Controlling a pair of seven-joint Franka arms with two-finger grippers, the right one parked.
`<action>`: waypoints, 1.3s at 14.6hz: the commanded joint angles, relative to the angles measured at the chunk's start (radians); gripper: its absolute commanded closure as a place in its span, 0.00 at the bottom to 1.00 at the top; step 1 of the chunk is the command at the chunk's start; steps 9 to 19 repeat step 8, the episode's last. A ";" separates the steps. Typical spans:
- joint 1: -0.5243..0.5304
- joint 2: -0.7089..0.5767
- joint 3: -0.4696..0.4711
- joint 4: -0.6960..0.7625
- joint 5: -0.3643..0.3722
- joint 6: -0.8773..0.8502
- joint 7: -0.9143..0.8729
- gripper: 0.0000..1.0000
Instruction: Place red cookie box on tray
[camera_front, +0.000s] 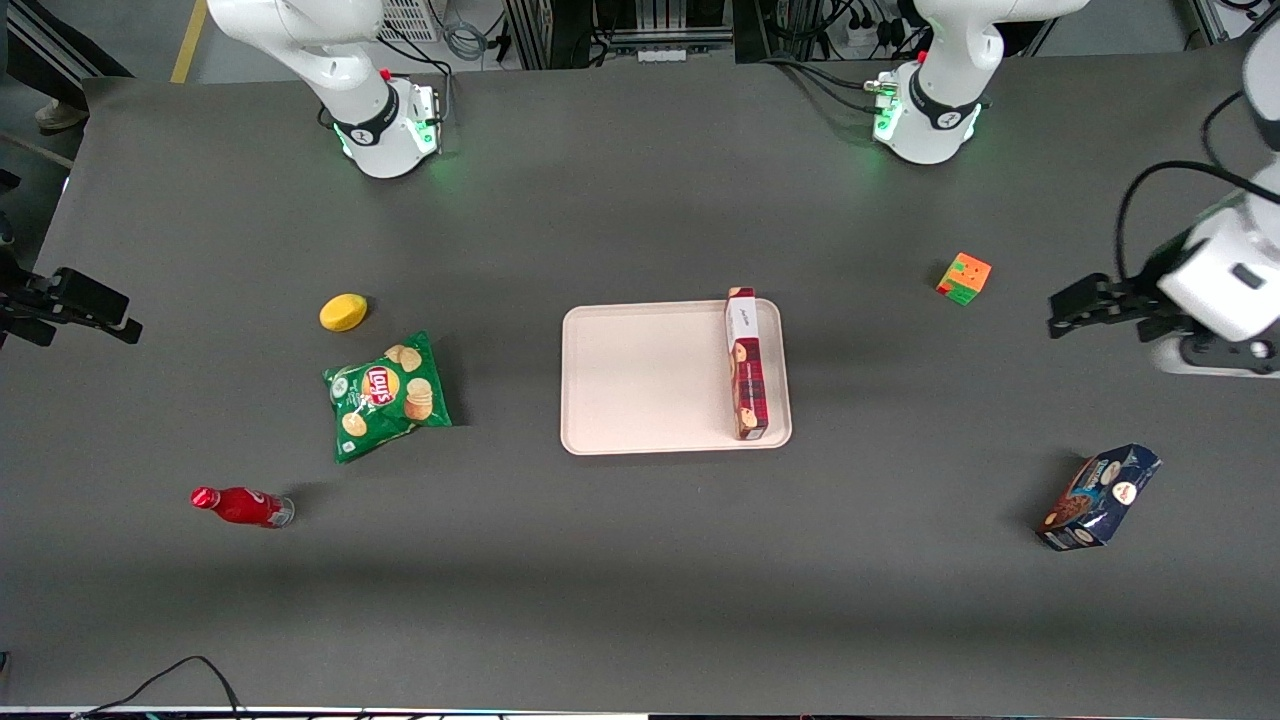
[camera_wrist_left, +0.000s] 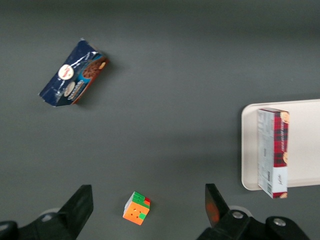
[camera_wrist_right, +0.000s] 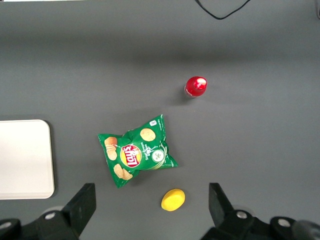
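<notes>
Red cookie box (camera_front: 747, 364) is lying on the tray (camera_front: 640, 380), along the edge toward the working arm's end of the table (camera_front: 640, 600). It's a long dark-red tartan carton, cookie pictures down the side, white label panel at the end farther from the front camera.

End effector (camera_front: 1062, 312) is hovering over bare table toward the working arm's end, well apart from the tray, fingers (camera_wrist_left: 82, 202) spread wide and holding nothing.

Count: one red cookie box, one pale pink tray, one multicoloured puzzle cube (camera_front: 964, 277), one dark blue cookie package (camera_front: 1098, 497), one green Lay's chip bag (camera_front: 386, 395), one yellow lemon-like object (camera_front: 343, 311), one red bottle (camera_front: 241, 506) standing upright.
</notes>
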 joint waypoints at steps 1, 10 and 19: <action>-0.027 -0.181 0.010 -0.304 0.041 0.238 -0.017 0.00; -0.029 -0.099 0.012 -0.111 0.053 0.110 -0.021 0.00; -0.029 -0.099 0.012 -0.111 0.053 0.110 -0.021 0.00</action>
